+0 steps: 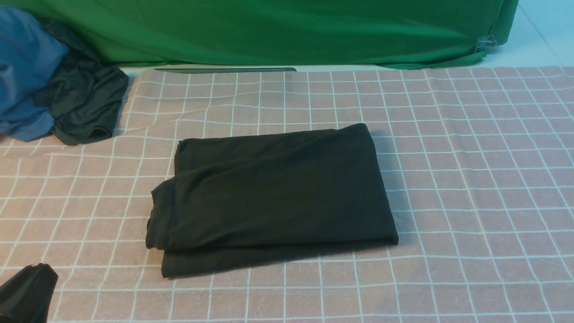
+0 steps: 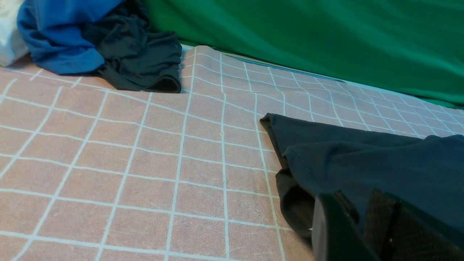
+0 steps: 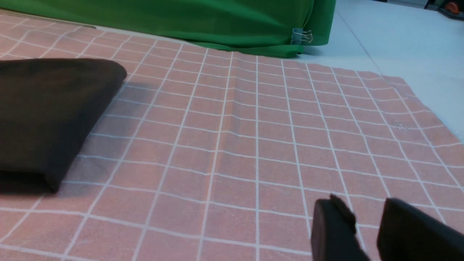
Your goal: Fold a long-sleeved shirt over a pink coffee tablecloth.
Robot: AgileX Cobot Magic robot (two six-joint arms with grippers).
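The long-sleeved shirt lies folded into a flat black rectangle in the middle of the pink coffee tablecloth; its print and neck label are hidden. My left gripper hovers at the near left, apart from the shirt. In the left wrist view the left gripper shows a narrow gap between its fingers, empty, with the shirt's layered edge behind it. Out of the front view, my right gripper hovers open over bare tablecloth, with the shirt well off to its side.
A bunched blue cloth and a smaller dark garment lie at the far left. A green cloth hangs along the back, held by a binder clip. The pale table surface shows beyond the tablecloth's far right corner.
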